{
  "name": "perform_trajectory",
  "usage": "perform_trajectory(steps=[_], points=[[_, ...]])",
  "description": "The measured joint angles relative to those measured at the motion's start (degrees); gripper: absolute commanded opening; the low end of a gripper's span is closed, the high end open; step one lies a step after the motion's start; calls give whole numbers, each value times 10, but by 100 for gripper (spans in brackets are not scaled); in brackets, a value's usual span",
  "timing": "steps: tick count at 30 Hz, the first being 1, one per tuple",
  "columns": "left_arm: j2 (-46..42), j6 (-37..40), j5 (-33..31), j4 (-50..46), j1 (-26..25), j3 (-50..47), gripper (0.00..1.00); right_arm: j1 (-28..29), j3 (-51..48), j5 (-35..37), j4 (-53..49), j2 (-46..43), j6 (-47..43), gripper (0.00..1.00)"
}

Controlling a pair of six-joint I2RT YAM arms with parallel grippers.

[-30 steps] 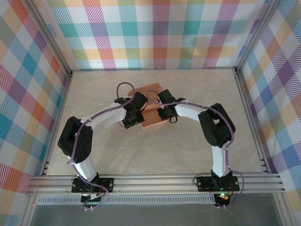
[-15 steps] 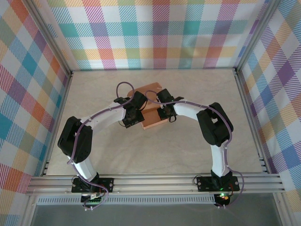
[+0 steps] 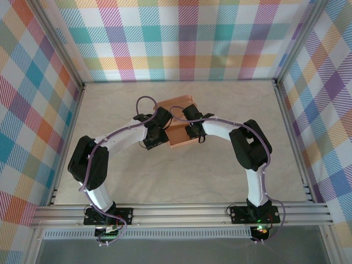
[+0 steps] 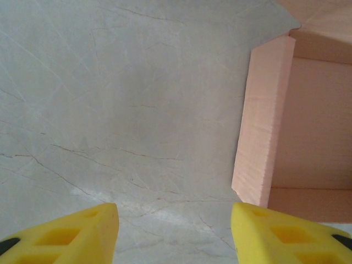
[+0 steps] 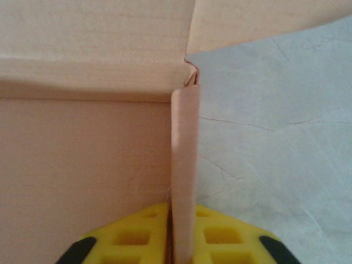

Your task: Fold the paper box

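Observation:
The paper box (image 3: 177,107), salmon-orange card, lies at the middle of the table with its side walls partly raised. My right gripper (image 5: 181,237) is shut on one upright side wall (image 5: 185,159) of the box, with the box floor to its left and bare table to its right. In the top view this gripper (image 3: 191,128) sits over the box's right part. My left gripper (image 4: 173,236) hovers open over the bare table just left of the box's left wall (image 4: 263,126), nothing between its yellow fingertips (image 4: 82,234). From above it (image 3: 160,133) sits at the box's left edge.
The pale marbled tabletop (image 3: 121,176) is fenced by an aluminium frame (image 3: 181,212) at the near edge and checked cloth walls (image 3: 181,44) on the other sides. Both arms arch inward over the table's middle.
The box has shifted and turned slightly to the right in the top view, its walls standing about as high as before. The right gripper shifted slightly toward the back with the wall; the left barely moved.

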Motion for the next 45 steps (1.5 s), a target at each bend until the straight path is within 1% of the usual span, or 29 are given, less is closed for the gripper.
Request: perform_trajectory(steps=[2, 5, 7, 15, 21, 24, 29, 31, 33, 37, 38, 45], points=[[0, 0, -1, 0, 0, -7, 56, -5, -3, -15, 1, -5, 5, 23], [0, 0, -2, 0, 0, -14, 56, -11, -11, -33, 0, -15, 11, 32], [-1, 0, -2, 1, 0, -14, 56, -14, -11, -43, 1, -20, 12, 33], [-1, 0, -1, 8, 0, -15, 57, -18, -8, -62, 0, -22, 14, 33], [-1, 2, -1, 14, 0, -15, 57, -22, 21, -66, -4, -20, 17, 34], [-1, 2, 0, 14, 0, -15, 57, -23, 37, -66, -7, -17, 18, 31], [-1, 2, 1, 14, 0, -15, 57, -25, 48, -63, -13, -4, 15, 30], [-1, 2, 1, 14, 0, -15, 57, -25, 49, -59, -20, 5, 11, 29], [0, 2, 1, 14, 0, -15, 57, -25, 49, -54, -28, 11, 7, 23], [0, 2, 1, 14, 0, -15, 57, -25, 49, -43, -38, 17, -4, 2], [0, 2, 1, 14, 0, -15, 57, -25, 50, -41, -38, 17, -6, 0], [3, 2, 1, 14, 0, -15, 57, -23, 51, -14, -41, 17, -11, 0]])
